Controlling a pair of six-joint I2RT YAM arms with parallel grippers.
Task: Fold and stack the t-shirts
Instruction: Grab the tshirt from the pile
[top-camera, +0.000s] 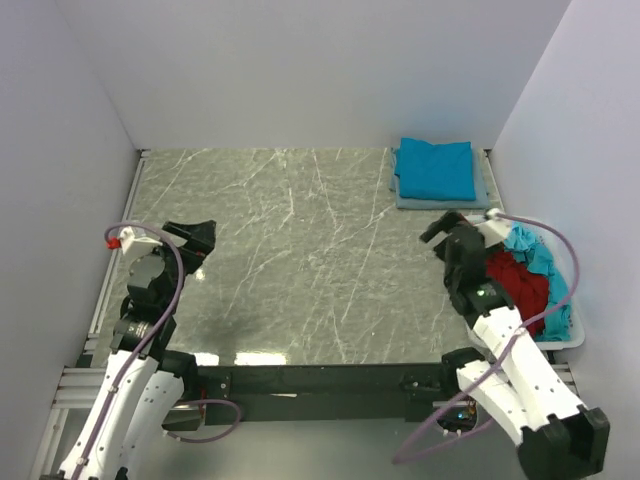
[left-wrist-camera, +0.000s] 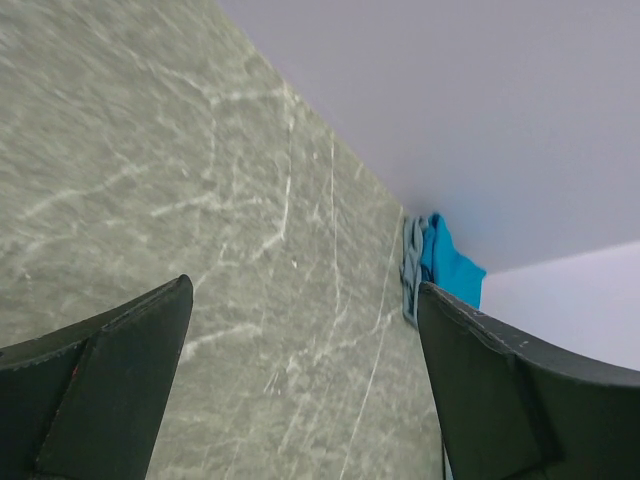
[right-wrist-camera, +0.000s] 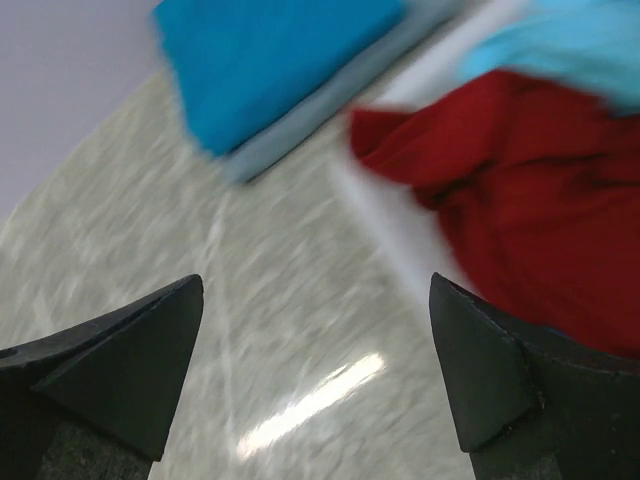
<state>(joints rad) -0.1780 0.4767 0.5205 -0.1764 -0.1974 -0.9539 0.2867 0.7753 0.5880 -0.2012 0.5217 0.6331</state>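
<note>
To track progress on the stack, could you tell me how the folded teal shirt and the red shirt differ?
The teal shirt is folded flat into a neat rectangle; the red shirt is crumpled. The teal shirt lies atop a grey folded one at the far right corner of the table; the red shirt sits in the basket beside loose teal shirts. Both are plain, single-coloured.
</note>
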